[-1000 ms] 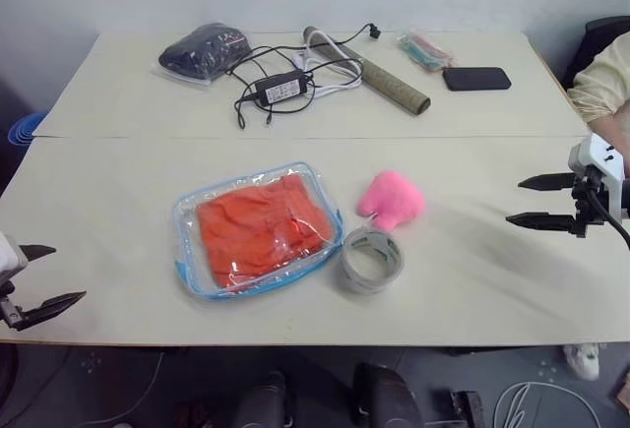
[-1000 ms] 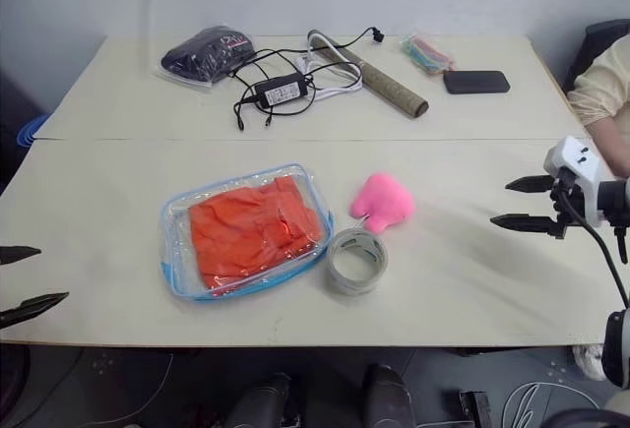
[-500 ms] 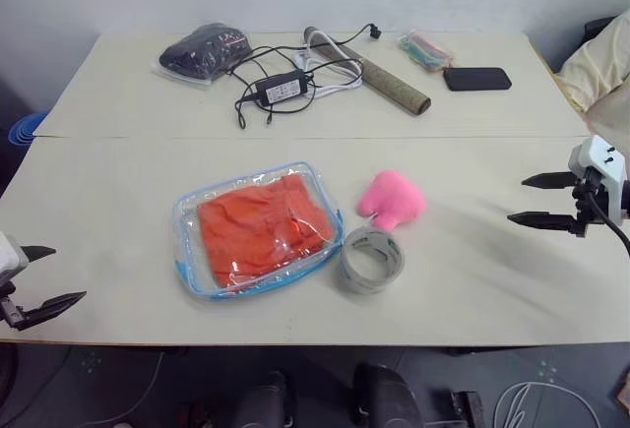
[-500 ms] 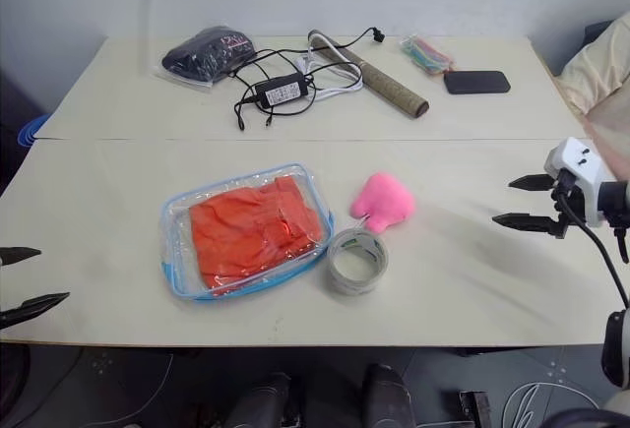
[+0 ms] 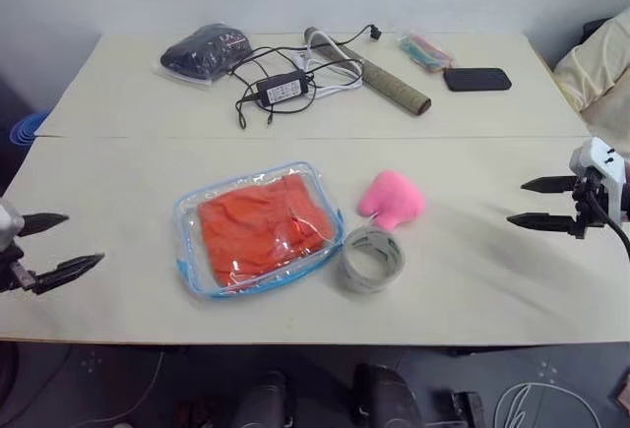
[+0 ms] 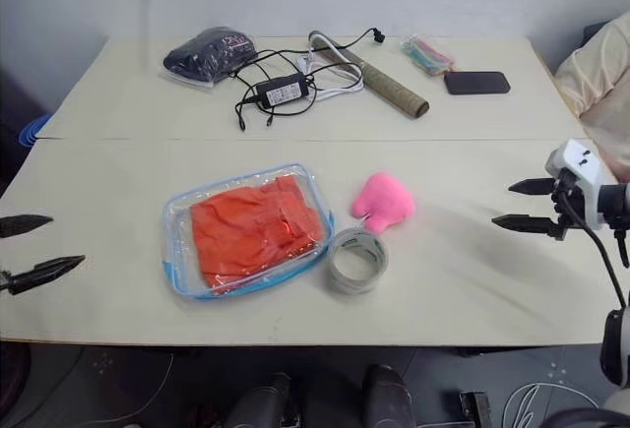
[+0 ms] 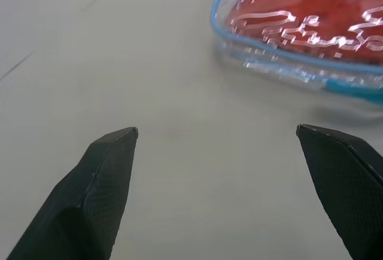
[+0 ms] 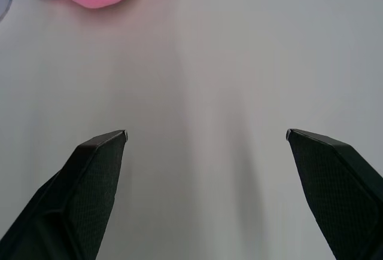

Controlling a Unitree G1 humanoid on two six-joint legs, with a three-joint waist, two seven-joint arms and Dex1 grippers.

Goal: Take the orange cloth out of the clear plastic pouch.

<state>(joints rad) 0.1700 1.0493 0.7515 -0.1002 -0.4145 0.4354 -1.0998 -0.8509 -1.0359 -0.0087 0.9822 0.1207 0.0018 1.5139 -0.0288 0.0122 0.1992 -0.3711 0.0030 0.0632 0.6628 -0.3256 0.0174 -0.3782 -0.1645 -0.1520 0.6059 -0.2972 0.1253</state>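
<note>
Pouch (image 5: 259,228), clear with blue zip edging, lies flat on the near half of the pale counter (image 5: 472,280), left of centre, with the orange cloth (image 5: 261,229) folded inside it. Just right of the pouch lies a tape roll (image 5: 372,259), touching or nearly touching its corner, and a pink plush (image 5: 392,200) sits just behind the roll. Left pincer (image 5: 64,245) hovers over the near left edge of the counter, jaws wide apart and empty, pointing toward the pouch and well apart from it; its wrist view shows the pouch's blue-edged corner beyond the fingertips (image 7: 114,152). Right pincer (image 5: 532,203) hangs over the right side of the counter, jaws likewise spread and holding nothing, well apart from the plush it faces. Along the far half lie a bag of dark contents (image 5: 204,50), a power adapter with black cables (image 5: 281,87), a brown tube (image 5: 379,74), a small packet (image 5: 425,50) and a black phone (image 5: 476,79). A cream sleeve (image 5: 596,69) shows at the right edge.
</note>
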